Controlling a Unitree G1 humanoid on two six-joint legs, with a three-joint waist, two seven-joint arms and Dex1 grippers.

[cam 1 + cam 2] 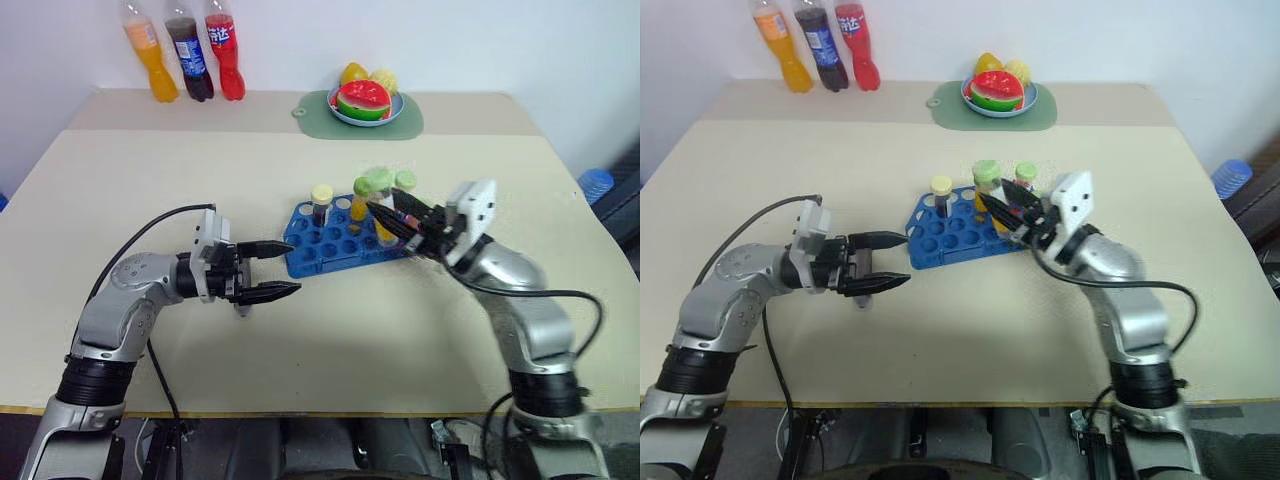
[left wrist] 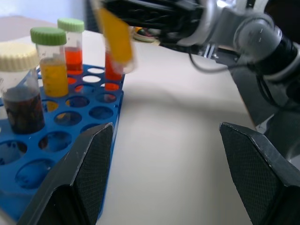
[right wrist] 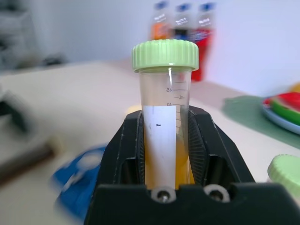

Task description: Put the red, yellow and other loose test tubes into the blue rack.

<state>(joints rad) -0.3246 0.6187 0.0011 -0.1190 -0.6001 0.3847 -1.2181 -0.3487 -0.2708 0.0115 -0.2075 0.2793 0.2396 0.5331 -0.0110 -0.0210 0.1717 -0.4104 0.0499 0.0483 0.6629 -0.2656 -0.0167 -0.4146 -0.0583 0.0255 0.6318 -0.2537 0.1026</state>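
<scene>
Hovering just short of the rack's [image 1: 340,238] near end, the left gripper [image 1: 272,268] spreads its fingers wide, empty. Beyond, the right gripper [image 3: 165,154] clamps a green-capped yellow tube [image 3: 165,108] over the rack's right side. Four capped tubes [image 2: 51,61] stand in the rack on the surface [image 1: 330,330].

A beige table [image 1: 300,340] stands against a plain white wall [image 1: 450,40], evenly lit by soft light.
</scene>
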